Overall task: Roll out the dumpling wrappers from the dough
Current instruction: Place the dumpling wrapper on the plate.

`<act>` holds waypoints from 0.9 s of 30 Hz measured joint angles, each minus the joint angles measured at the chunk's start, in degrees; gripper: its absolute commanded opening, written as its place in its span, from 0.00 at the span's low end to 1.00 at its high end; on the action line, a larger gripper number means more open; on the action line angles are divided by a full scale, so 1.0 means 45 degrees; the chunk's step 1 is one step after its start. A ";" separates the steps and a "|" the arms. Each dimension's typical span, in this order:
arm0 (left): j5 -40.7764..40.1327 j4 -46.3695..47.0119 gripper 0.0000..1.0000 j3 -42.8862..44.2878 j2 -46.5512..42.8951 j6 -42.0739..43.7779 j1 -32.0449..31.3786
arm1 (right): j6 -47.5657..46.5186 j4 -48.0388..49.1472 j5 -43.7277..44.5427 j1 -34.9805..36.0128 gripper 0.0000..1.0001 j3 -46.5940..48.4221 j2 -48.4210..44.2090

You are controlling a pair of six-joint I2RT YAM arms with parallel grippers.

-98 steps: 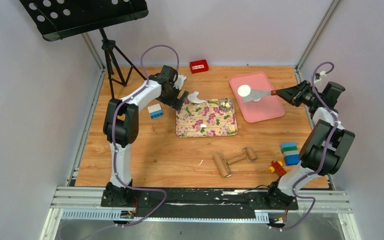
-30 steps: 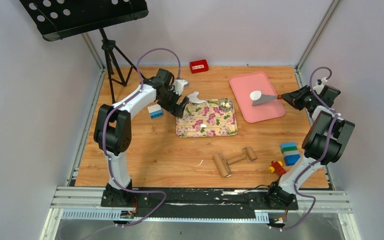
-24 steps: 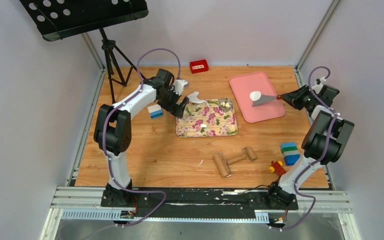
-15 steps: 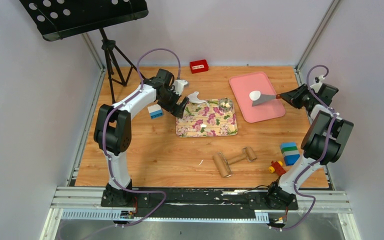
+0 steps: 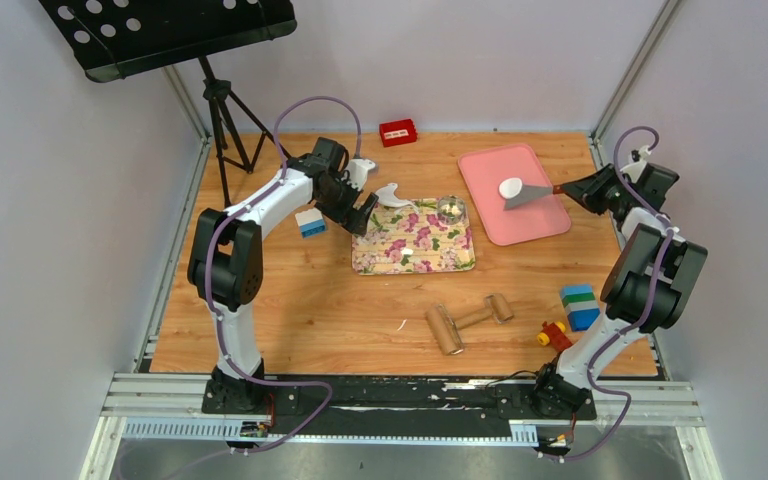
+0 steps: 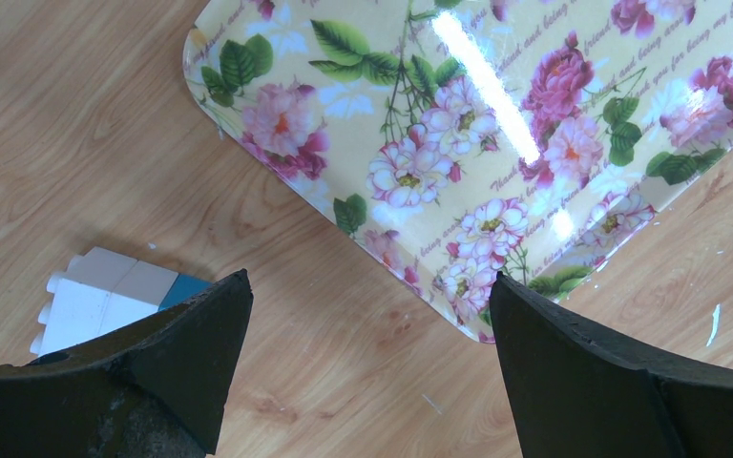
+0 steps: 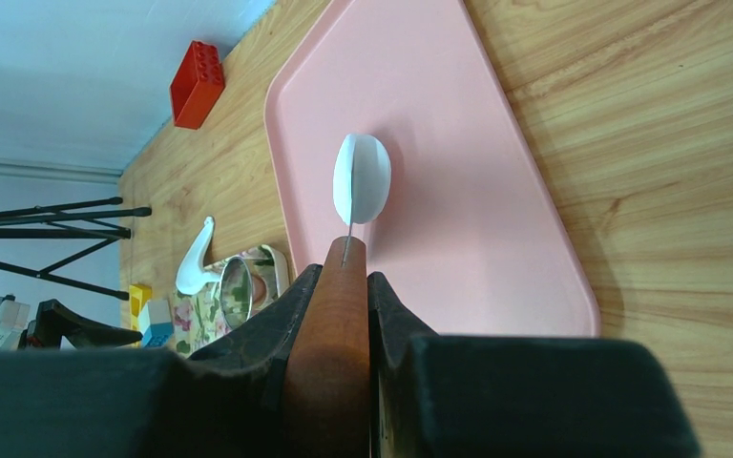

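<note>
At the right gripper (image 7: 344, 281): jaws drawn close, clamped on the brown wooden handle of a spatula (image 5: 527, 196), nothing else in the grip. Straight ahead of those jaws, on the end of the thin blade (seen edge-on from the wrist), a white round piece of dough, stuck to it over the pink tray (image 7: 458, 219). Blade tip right against the white piece, which clings to it and moves with it.

At the left gripper (image 6: 367, 291): jaws spread wide, holding nothing, hanging above the wooden table (image 6: 324, 391). Just beyond the jaws and toward the right finger, a rounded corner of the floral tray (image 6: 458, 143); beside the left finger, a white-and-blue block (image 6: 105, 296). Past that gripper, at the floral tray's edge, a white spoon-like tool, apart from both fingers. Farther along the same tray, a metal ring cutter (image 5: 450, 210). Well away from either pair of jaws, a wooden rolling pin (image 5: 465, 322) on the table.
</note>
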 measured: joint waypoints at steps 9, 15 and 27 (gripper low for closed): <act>0.0000 0.0005 1.00 0.0000 0.0000 -0.0034 -0.0049 | -0.0185 -0.0335 0.0019 0.0000 0.00 0.0121 -0.0185; 0.0000 0.0005 1.00 0.0000 0.0000 -0.0034 -0.0058 | -0.0189 -0.0335 -0.0024 0.0000 0.00 0.0194 -0.0306; 0.0000 0.0010 1.00 0.0000 0.0000 -0.0034 -0.0063 | -0.0534 -0.0617 -0.0029 0.0209 0.00 0.0185 -0.0534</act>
